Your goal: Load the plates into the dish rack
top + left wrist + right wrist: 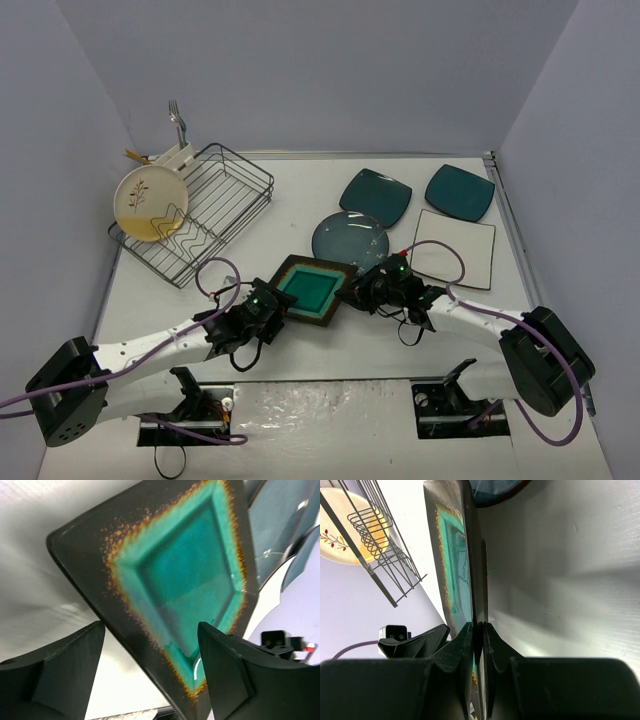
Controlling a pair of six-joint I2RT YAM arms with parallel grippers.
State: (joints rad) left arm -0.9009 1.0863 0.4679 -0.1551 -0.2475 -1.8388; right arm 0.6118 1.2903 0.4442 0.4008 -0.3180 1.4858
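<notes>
The brown-rimmed teal square plate point(312, 288) is at the front middle, held a little off the table. My right gripper point(352, 293) is shut on its right edge; the right wrist view shows the plate point(455, 555) edge-on, pinched between the jaws point(479, 630). My left gripper point(274, 302) is open at the plate's left corner. In the left wrist view that corner point(185, 575) lies between the spread jaws point(150, 675) without touching them. The black wire dish rack point(235, 190) stands at the far left with the cream twig-motif plate point(148, 200) upright in it.
The round grey-blue plate point(350, 240) lies just behind the held plate. Two dark teal plates point(375, 195) point(459, 192) and the white square plate point(453, 250) lie at the right. A white caddy point(178, 155) with a fork stands at the rack's far corner.
</notes>
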